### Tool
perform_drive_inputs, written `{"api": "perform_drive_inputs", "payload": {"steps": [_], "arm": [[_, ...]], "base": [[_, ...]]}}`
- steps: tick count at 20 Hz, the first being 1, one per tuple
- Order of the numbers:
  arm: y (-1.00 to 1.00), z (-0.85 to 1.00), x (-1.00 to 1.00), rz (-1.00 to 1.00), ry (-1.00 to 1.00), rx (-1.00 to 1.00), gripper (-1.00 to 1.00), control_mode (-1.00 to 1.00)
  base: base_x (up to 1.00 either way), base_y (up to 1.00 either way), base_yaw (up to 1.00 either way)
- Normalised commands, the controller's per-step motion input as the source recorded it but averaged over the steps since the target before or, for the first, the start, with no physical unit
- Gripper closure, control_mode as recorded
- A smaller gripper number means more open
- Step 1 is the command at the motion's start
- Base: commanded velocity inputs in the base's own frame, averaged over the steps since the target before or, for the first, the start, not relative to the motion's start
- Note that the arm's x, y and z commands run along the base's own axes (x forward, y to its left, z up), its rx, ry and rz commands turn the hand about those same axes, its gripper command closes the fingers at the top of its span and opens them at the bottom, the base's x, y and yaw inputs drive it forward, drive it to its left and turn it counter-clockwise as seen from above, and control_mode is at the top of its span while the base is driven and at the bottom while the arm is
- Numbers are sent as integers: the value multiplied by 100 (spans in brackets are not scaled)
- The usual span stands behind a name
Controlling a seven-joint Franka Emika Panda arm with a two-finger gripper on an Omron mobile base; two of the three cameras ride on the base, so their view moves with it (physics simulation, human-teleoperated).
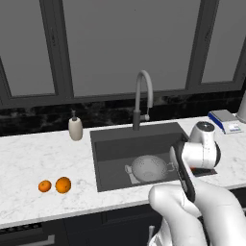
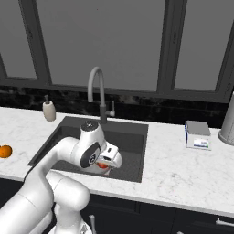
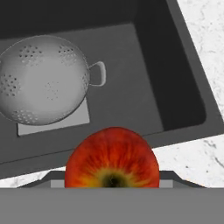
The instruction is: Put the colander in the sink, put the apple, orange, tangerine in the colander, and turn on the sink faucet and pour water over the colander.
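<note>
Apple (image 3: 112,159) in pincer (image 3: 112,183), above sink (image 3: 175,87)

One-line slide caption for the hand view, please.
Gripper holds the apple above the sink edge, colander waiting empty inside.

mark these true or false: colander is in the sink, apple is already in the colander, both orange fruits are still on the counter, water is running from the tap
1. The shiny perforated metal colander sits in the dark grey recessed sink: true.
2. The round red apple lies in the colander: false; it is held in the gripper, above the sink's front edge, with the colander empty.
3. The larger bright orange and the smaller tangerine are on the white marble counter: true.
4. Water is running from the grey gooseneck faucet: false; no water shows.
</note>
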Motion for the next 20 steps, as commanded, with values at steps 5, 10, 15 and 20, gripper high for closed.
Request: {"api": "perform_drive_inputs", "payload": {"steps": [5, 10, 15, 20], "arm": [[71, 0, 28, 14, 12, 1, 100, -100], [48, 0, 11, 12, 14, 0, 100, -100], [40, 0, 11, 8, 11, 0, 100, -100], [45, -15, 14, 5, 7, 0, 100, -100]], "base": [[0, 0, 0], [0, 0, 0], [0, 0, 0], [0, 0, 0]]}}
